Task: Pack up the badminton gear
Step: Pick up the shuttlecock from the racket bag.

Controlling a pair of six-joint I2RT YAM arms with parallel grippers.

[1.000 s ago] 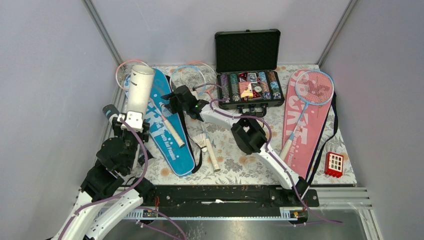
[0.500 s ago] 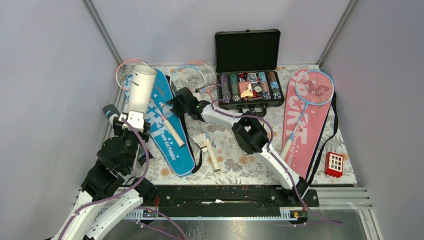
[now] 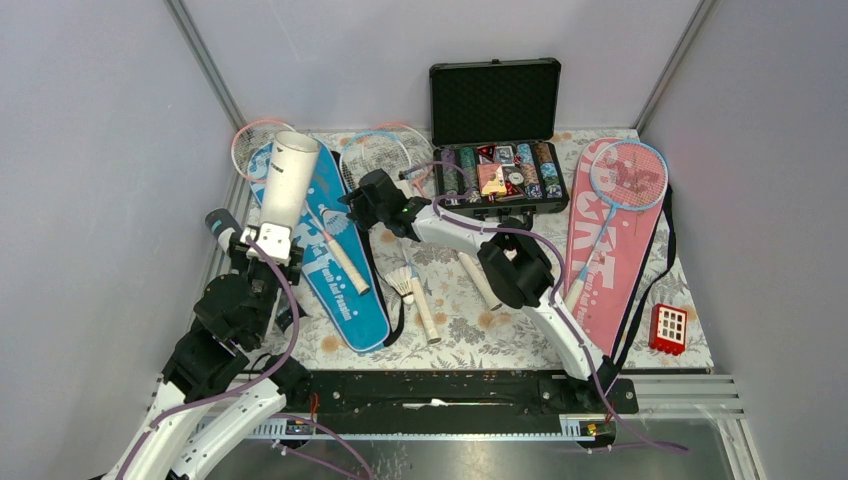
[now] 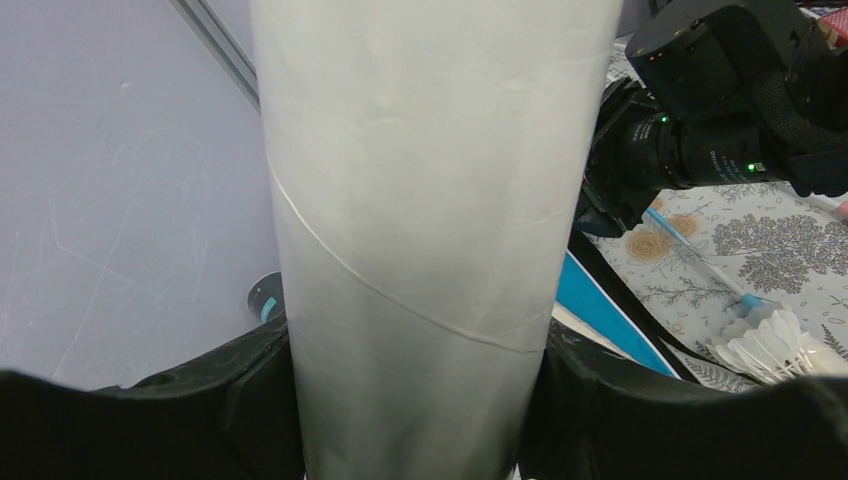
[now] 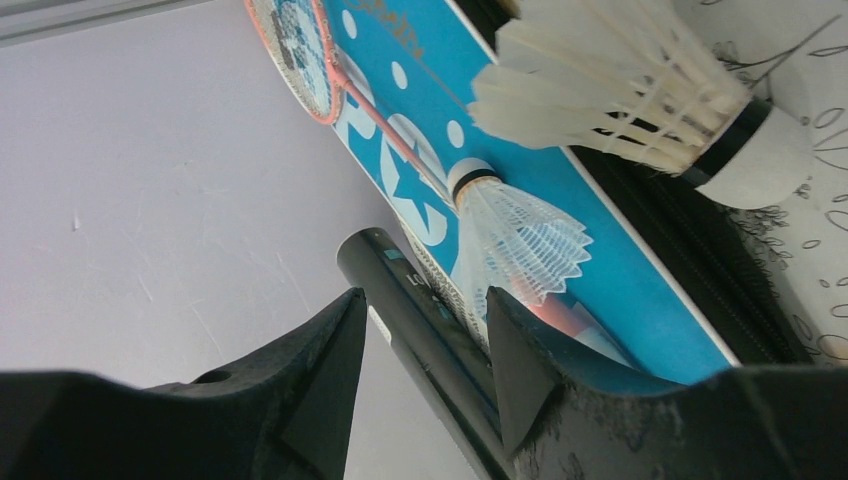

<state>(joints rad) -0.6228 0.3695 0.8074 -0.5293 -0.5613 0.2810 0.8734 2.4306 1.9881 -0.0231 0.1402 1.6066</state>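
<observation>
The left hand (image 3: pixel 268 243) is clamped on the white tube (image 3: pixel 285 180), which leans up over the far left of the desk (image 3: pixel 455 325). In the left wrist view the tube fills the picture, and both its ends are cut off. The right hand (image 5: pixel 425 315) has its fingers apart with nothing in them, near the blue cover (image 3: pixel 345 295). Through the gap a dark tube (image 5: pixel 400 295) shows farther off, its lower end hidden. One shuttlecock (image 5: pixel 515 235) lies on the blue cover, and another (image 5: pixel 620 95) lies just beside it. The pink racket (image 3: pixel 252 145) is partly hidden behind the white tube. The light-blue racket (image 3: pixel 628 175) lies on the pink cover (image 3: pixel 600 250).
</observation>
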